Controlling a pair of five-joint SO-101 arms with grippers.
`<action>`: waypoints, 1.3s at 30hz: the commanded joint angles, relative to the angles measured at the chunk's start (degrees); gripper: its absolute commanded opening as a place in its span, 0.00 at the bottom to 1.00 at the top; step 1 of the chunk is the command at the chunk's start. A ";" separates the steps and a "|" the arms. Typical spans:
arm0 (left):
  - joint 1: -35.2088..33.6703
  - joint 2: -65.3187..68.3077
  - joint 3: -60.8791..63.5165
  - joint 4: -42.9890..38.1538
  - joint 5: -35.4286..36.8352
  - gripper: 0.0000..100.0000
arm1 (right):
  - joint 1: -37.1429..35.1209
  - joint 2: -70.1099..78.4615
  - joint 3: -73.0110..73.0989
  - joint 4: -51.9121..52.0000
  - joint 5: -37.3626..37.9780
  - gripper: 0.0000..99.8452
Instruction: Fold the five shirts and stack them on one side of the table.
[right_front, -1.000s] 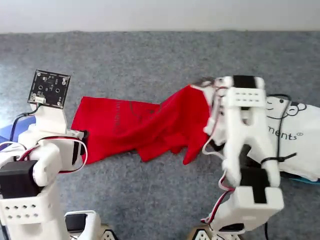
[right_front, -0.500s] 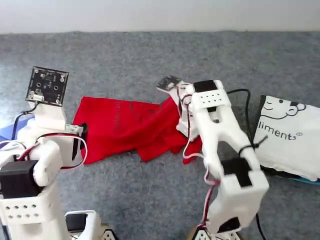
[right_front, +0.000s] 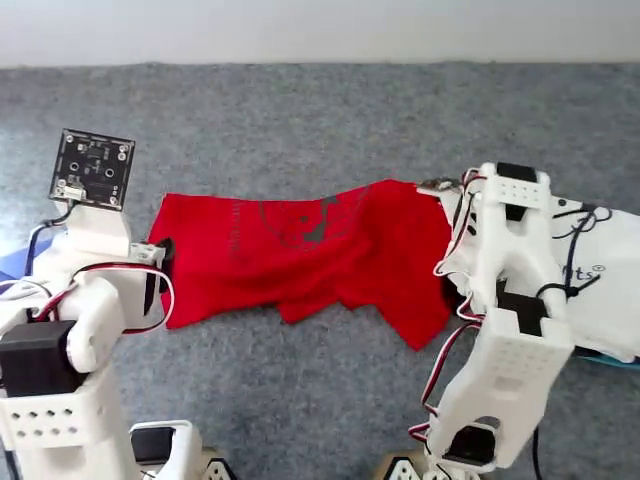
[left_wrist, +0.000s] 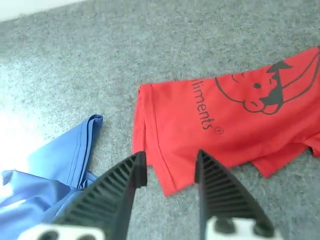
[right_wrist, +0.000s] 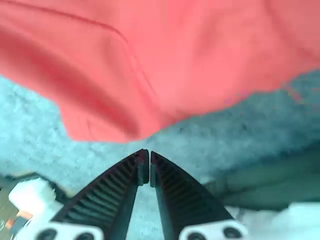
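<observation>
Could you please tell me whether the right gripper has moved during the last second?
Yes. The right gripper swung out over the red shirt, away from the white shirt, then came back beside the white shirt's edge.

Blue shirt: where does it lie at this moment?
In the left wrist view, the blue shirt lies on the left side of the table, beside the red shirt but not touching it, near the left gripper.
</observation>
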 joint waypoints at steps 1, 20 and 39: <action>-0.26 -0.44 -0.04 -1.58 0.62 0.17 | -3.56 -6.55 -2.73 6.02 0.44 0.01; -18.20 -0.53 5.67 -1.58 -4.92 0.17 | -21.93 -30.99 37.01 -11.12 -5.63 0.20; -19.25 -0.53 7.52 -1.58 -6.51 0.17 | -20.70 -24.22 36.92 -19.30 -5.54 0.20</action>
